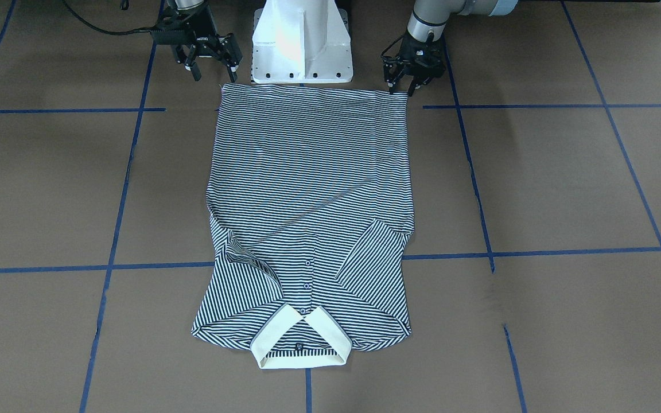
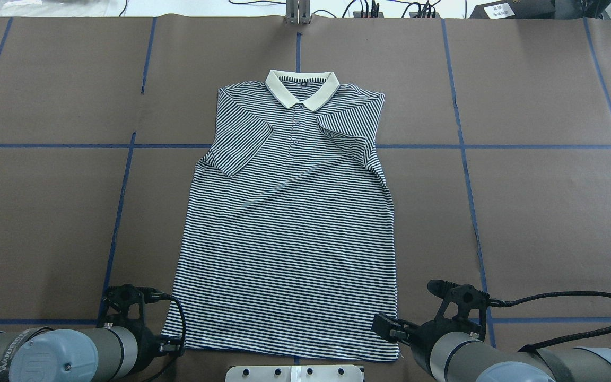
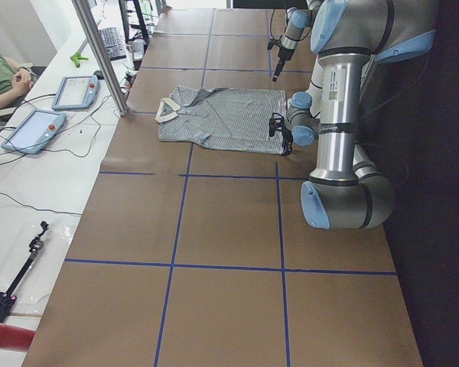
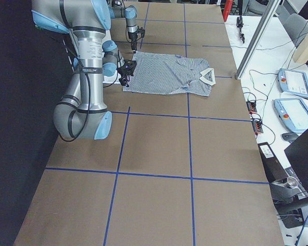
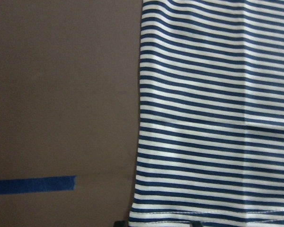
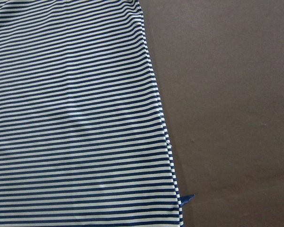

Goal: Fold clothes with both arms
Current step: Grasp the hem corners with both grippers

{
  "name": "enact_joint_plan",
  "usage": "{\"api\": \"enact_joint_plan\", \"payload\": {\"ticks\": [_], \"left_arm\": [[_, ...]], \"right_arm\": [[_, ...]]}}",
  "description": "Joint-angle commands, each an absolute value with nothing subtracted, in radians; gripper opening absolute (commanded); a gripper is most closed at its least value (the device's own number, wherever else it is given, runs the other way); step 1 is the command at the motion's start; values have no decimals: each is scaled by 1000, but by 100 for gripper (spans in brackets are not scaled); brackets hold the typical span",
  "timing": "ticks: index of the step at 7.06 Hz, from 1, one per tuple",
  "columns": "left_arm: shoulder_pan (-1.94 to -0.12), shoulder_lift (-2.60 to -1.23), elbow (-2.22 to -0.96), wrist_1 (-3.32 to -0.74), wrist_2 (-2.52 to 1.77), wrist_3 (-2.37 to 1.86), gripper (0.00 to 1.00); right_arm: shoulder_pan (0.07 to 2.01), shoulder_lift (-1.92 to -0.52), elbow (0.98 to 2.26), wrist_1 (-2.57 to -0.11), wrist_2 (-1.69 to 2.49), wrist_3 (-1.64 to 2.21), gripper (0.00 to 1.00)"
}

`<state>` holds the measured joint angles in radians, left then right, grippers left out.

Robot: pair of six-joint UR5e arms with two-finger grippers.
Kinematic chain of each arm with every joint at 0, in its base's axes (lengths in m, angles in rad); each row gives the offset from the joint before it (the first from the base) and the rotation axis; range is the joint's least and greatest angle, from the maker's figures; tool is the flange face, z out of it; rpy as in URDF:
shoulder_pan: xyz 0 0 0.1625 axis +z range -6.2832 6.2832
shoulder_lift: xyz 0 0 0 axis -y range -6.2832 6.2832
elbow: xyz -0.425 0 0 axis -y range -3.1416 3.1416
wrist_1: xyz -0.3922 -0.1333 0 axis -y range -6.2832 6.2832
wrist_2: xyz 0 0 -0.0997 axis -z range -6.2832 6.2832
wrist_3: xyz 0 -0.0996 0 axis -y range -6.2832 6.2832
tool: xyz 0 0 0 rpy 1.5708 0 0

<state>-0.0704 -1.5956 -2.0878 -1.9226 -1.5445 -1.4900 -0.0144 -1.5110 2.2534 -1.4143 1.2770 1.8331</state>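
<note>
From my screens, the shirt [image 1: 307, 183] lay flat and face up on the brown tabletop [image 1: 566, 183], stretched lengthwise across the blue tape lines [image 1: 537, 251]. Its cream collar [image 1: 276, 335] pointed away from the robot. Its hem [image 1: 307, 87] ran just in front of the white pedestal [image 1: 302, 46]. Both sleeves [image 2: 242, 148] were turned in over the chest, so the body made a long, nearly straight-sided shape.

The left fingers [image 1: 392, 83] hung at the hem corner on the robot's left side. They were spread a modest way apart with the tips pointing down, and they had hold of nothing. One tip sat right at the hem's edge, and I could not tell whether it touched the cloth. The left wrist view showed the shirt's side edge running up the middle of the frame and the hem along the bottom. Bare tabletop and a strip of tape lay beside the edge.

The right fingers [image 1: 231, 70] hung near the opposite hem corner, spread wider than the left pair and also empty. Their tips sat above the shirt's side edge, just short of the hem, close to the corner but apart from the cloth. The right wrist view looked down on the striped cloth and its side edge. A small point of blue tape poked out beside that edge, low in the frame.
</note>
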Motion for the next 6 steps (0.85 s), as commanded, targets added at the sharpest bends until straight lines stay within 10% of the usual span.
{"api": "enact_joint_plan", "payload": {"ticks": [1, 3, 6], "left_arm": [[-71, -1597, -2085, -1921, -1545, -1491, 55], [-71, -1600, -2085, -1921, -1545, -1497, 45], [-71, -1597, -2086, -1921, -1545, -1519, 0]], "right_arm": [[-15, -1511, 2253, -1414, 1275, 1833, 97], [-15, -1511, 2253, -1414, 1275, 1833, 97], [-18, -1511, 2250, -1414, 1275, 1833, 97]]}}
